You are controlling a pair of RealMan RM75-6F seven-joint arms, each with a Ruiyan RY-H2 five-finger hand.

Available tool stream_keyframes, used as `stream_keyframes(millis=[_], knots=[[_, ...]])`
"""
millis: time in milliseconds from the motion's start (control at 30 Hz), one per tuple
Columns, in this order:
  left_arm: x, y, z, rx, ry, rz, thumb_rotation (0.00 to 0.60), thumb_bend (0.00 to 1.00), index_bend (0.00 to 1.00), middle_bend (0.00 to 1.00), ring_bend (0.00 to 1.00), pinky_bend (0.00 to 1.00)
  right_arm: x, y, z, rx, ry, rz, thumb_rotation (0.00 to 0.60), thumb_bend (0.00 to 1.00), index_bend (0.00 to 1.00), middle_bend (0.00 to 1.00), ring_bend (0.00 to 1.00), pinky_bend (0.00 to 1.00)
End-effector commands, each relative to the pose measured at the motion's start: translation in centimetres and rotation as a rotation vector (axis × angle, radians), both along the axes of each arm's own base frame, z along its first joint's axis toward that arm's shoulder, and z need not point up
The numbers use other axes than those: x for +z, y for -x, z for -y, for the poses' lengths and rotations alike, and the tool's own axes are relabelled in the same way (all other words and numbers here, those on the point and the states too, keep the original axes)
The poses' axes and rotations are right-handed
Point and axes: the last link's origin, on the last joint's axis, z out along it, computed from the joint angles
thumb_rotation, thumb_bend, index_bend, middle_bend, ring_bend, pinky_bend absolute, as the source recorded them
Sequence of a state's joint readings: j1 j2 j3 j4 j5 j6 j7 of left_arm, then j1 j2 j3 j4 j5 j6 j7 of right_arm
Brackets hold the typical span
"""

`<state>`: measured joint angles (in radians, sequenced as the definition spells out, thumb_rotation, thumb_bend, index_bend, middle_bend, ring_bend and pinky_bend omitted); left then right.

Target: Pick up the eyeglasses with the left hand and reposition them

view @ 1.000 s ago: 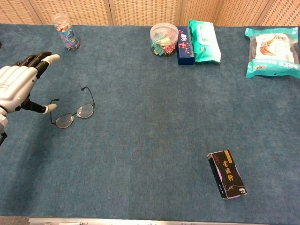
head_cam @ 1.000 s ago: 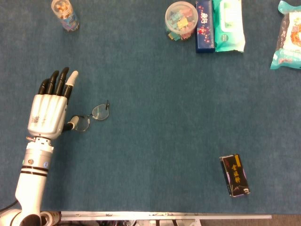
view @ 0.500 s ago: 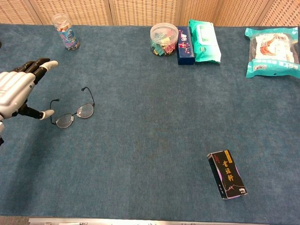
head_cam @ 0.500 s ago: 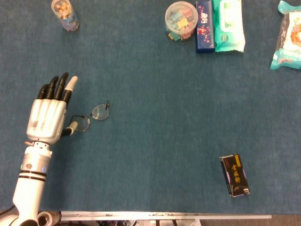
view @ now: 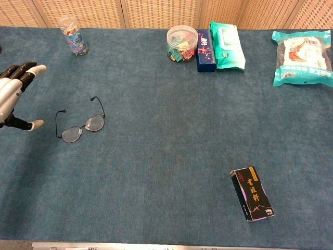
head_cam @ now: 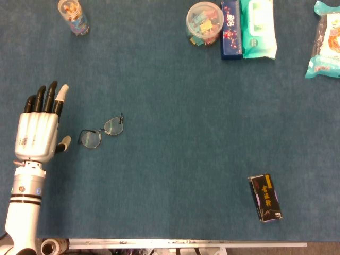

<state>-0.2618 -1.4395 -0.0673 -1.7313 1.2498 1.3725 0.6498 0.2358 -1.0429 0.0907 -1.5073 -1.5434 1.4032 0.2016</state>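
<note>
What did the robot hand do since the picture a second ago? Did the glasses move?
The white left hand with black fingers slid away from the thin wire-framed eyeglasses, toward the table's left edge, open and holding nothing. The eyeglasses stayed flat on the blue tabletop, and so did the black box.

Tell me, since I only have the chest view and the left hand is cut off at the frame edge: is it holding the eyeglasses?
Observer: No. The head view shows the whole left hand, fingers straight and spread, holding nothing. It lies beside the eyeglasses, with a gap between its thumb and the frame.
Operator: Where does the arm come in from?
Observer: In the head view its forearm runs up from the near-left corner of the table.
</note>
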Motion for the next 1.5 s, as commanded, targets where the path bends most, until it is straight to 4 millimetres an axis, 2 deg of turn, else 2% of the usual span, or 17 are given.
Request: stream_keyframes(millis=[33,667,1500], knots=[[0.0,-0.1,-0.3,-0.009,-0.005,-0.004,0.6,0.17,0.0,0.0,0.0,0.14,0.1,0.0,0.0,0.0,0.002,-0.002,0.6,0.0,0.44,0.31,0.2,0.33],[-0.9,-1.0,-1.9,-0.043,0.0,-0.005,0.6,0.17,0.0,0.0,0.0,0.14,-0.1,0.0,0.2,0.0,-0.006,-0.001,0.6,0.0,0.44,0.31,0.2,0.33],[-4.1,-1.8,-4.2,-0.056,0.054,0.025,0.6,0.17,0.0,0.0,0.0,0.14,0.3,0.7,-0.3,-0.033,0.002,-0.005,0.6,0.0,0.44,0.31,0.2,0.33]])
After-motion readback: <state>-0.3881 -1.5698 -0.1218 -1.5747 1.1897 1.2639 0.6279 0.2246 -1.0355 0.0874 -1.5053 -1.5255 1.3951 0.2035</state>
